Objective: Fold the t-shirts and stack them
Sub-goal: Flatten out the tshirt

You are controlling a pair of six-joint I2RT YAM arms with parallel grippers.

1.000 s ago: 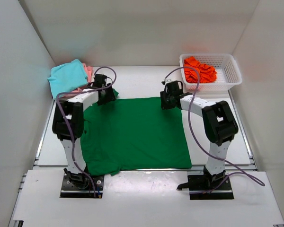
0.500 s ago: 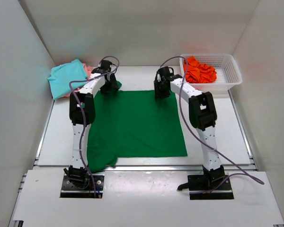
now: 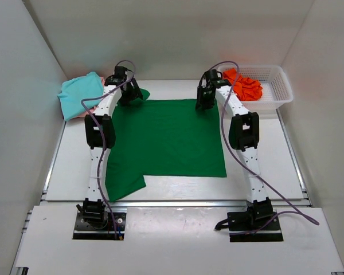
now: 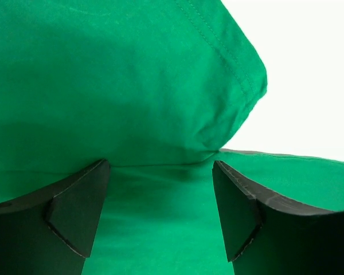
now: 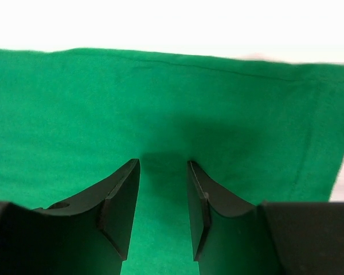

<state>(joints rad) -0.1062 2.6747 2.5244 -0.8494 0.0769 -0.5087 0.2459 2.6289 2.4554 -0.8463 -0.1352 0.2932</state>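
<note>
While the dark green t-shirt (image 3: 166, 137) is lying spread flat across the middle of the desk (image 3: 275, 154), both arms are reaching to its far edge. At the far left corner, the left fingers (image 4: 74, 206) are standing wide apart over a folded-over sleeve, gripping nothing. The right fingers (image 5: 117, 200) are standing narrowly apart above the far edge, also gripping nothing. The teal t-shirt (image 3: 80, 94) is lying at the far left; the orange t-shirt (image 3: 243, 84) is sitting in the white basket (image 3: 278, 86).

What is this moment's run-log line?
dark green t-shirt: spread flat | left end effector: open, at far-left corner | right end effector: open, at far edge
</note>
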